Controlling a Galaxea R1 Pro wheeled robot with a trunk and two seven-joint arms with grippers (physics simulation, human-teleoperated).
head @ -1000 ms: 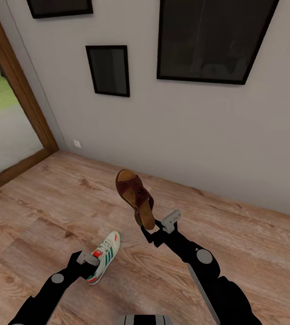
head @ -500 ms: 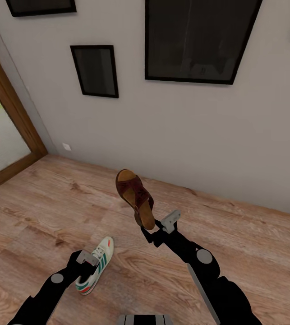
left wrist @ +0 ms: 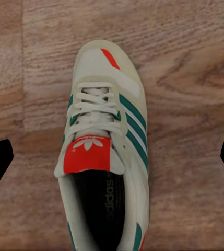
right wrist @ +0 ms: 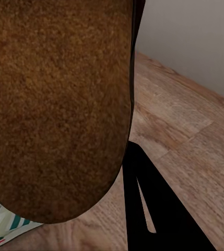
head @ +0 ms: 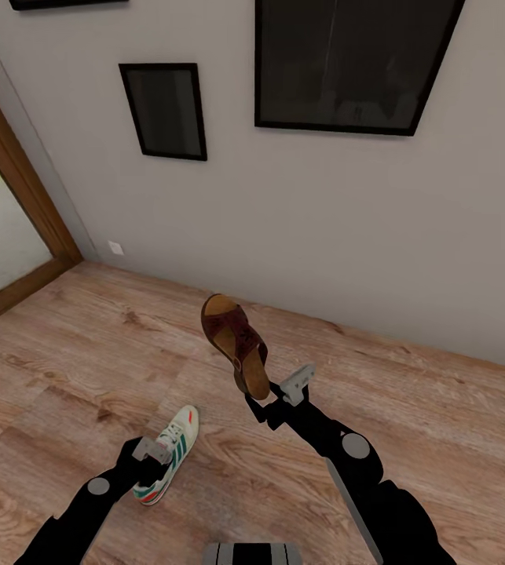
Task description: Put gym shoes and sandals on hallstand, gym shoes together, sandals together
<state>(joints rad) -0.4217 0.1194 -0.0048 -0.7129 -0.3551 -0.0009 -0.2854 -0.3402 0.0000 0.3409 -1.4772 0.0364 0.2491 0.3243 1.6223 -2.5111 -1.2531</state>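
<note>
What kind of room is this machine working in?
Probably a hallway in a home. A plain grey wall hung with dark framed pictures meets a wood-plank floor, a wood-framed glass door looks outdoors, and a gym shoe lies on the floor.

You're looking at "adidas" showing on the dark insole of the white green-striped sneaker [left wrist: 105,172].

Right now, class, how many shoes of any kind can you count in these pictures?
2. One gym shoe lies on the floor beneath the left gripper; one sandal is held up by the right gripper. Others may be out of view.
</note>
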